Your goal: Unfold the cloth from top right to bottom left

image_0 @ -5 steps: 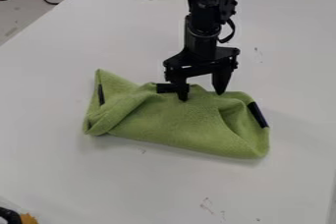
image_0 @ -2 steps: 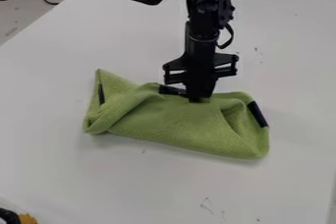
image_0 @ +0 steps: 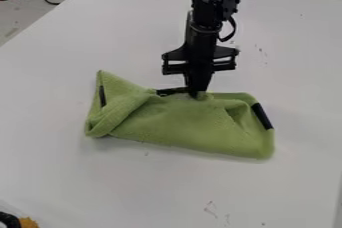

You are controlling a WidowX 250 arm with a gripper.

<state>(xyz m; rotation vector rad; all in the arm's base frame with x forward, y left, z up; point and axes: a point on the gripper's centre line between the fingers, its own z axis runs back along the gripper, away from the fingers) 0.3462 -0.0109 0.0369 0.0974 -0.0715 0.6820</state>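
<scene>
Evidently, the black two-finger claw [image_0: 195, 93] is clamped on the rumpled green fabric cloth [image_0: 184, 122] beneath it; a shallow pinch could slip, or catching extra layers could drag everything.

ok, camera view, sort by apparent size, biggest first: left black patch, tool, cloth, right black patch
1. Cloth
2. Tool
3. Right black patch
4. Left black patch

White tabletop [image_0: 80, 182] has a few small dark marks [image_0: 210, 209]. Green cloth [image_0: 180, 127] lies on it, folded, black patches [image_0: 262, 116] at edges.
</scene>
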